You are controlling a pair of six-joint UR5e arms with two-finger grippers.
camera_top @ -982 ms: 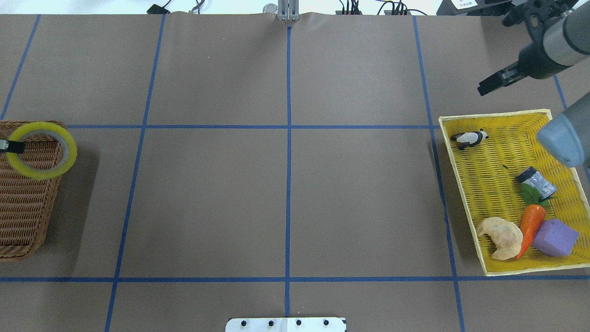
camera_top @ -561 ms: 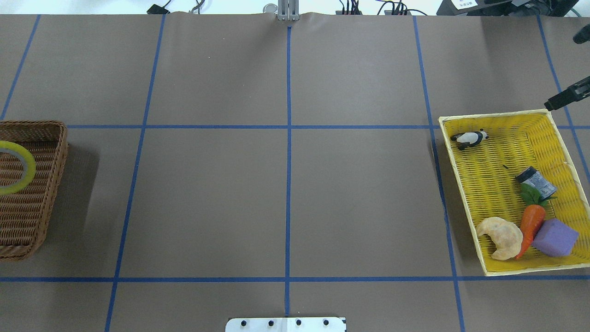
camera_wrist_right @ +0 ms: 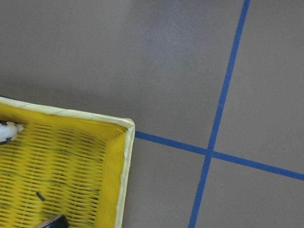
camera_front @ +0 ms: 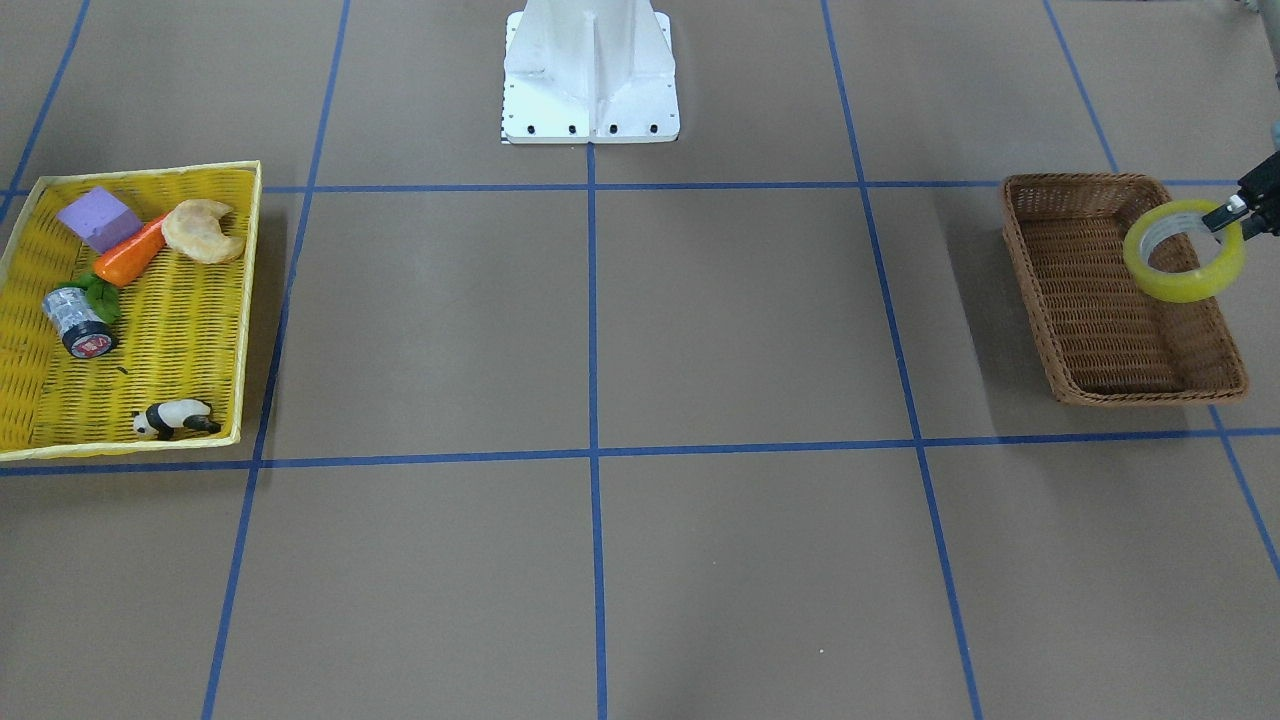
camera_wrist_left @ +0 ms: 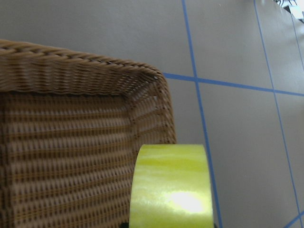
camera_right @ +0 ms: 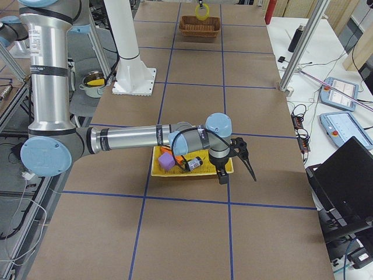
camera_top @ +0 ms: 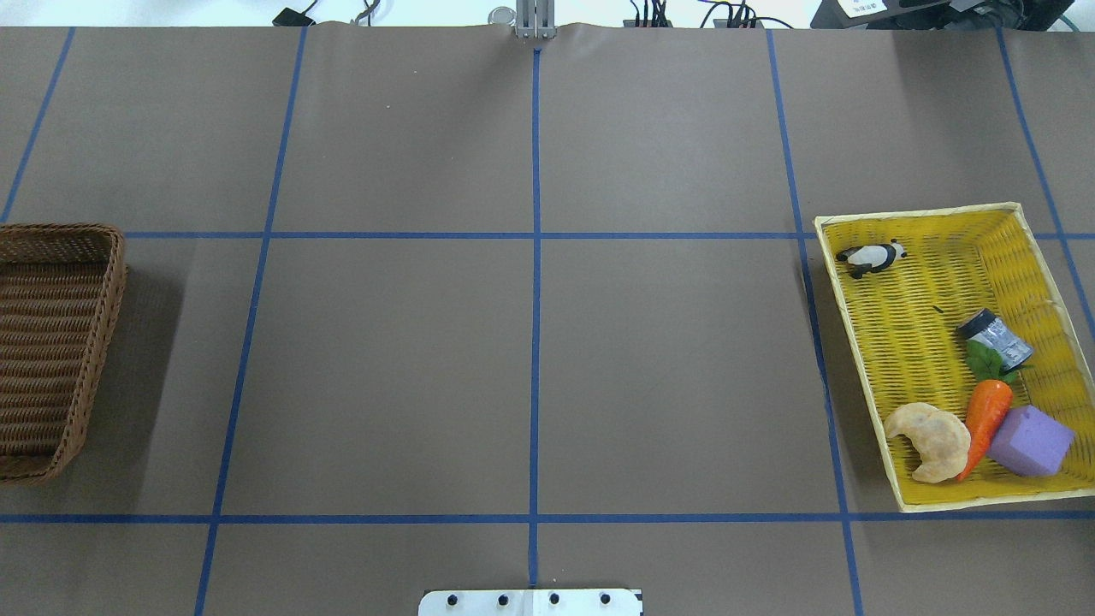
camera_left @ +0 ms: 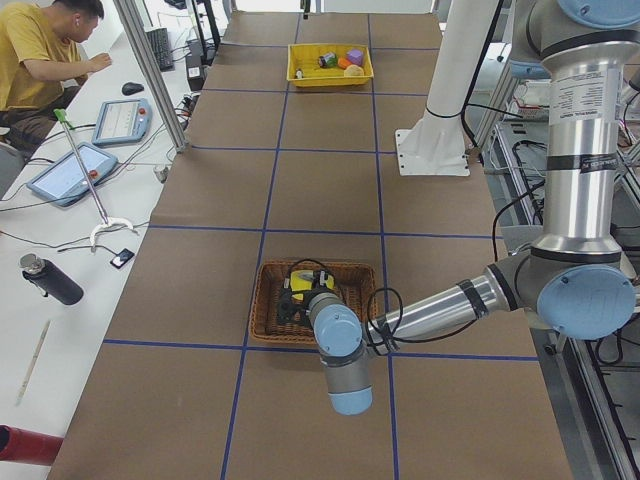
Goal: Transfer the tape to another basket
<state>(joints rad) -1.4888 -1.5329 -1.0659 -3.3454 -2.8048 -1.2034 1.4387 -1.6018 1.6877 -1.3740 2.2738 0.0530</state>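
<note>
Just now we find the tape (camera_front: 1185,250) held aloft over the wicker basket (camera_front: 1100,300) at the tabletop's left end. It hangs about midway between the basket's robot-side and far edges, with the left gripper (camera_front: 1228,213) clamped on one wall of the ring. Released here, we judge, it could strike the rim and roll out. The right gripper (camera_right: 236,172) is beside the yellow tray (camera_front: 180,330). Its fingers are apart.

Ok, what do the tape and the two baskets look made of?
Tape: glossy translucent yellow plastic film, glare on it; greyish core, probably cardboard. Brown basket: woven wicker, matte ribbed strands. Yellow tray: woven, perhaps plastic or dyed straw.
</note>
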